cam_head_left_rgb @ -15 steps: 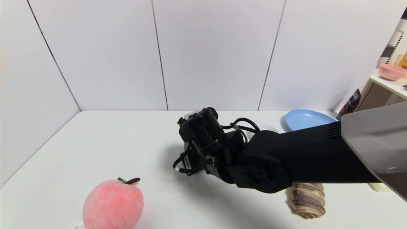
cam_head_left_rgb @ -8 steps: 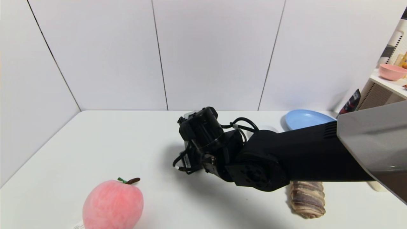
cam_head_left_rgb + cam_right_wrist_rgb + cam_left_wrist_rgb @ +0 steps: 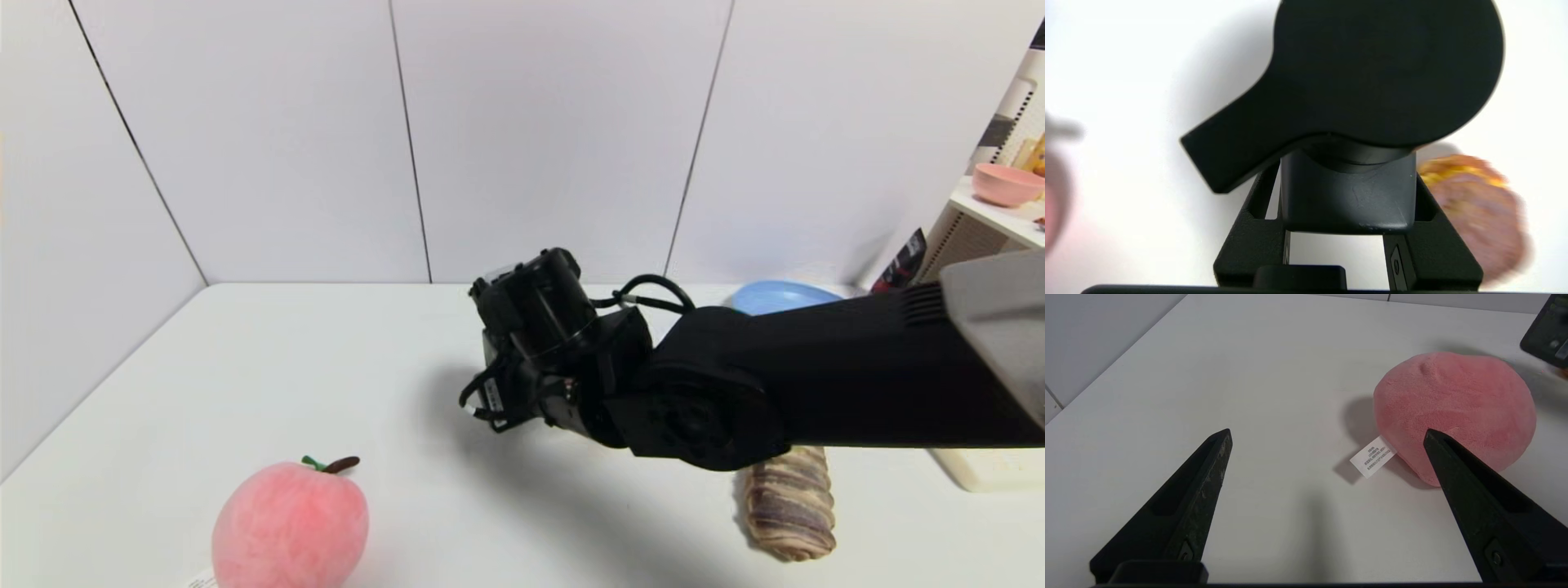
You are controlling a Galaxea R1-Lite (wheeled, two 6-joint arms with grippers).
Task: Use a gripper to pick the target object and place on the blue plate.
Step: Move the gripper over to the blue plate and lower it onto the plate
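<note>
Above the middle of the white table: right gripper, on a thick black and grey arm reaching in from the right side of the head view, where only the wrist housing shows and the fingers are hidden. In the right wrist view its two fingers are closed against the sides of the black bottle, one finger on each flank; the bottle's round black cap fills the upper part of that view, and white table shows beneath and around the bottle, which hangs clear of the surface. Blue plate: at the far right of the table near the back wall, partly covered by the arm, well apart from the held bottle. Striped bun: on the table near the front, just under the arm; a blurred round orange pastry appears beside the bottle in the right wrist view. Pink plush peach: front left of the table, white tag at its base. Left gripper: low over the table just beside the peach, fingers spread wide, nothing between them. Pink bowl: on a shelf off to the right.
</note>
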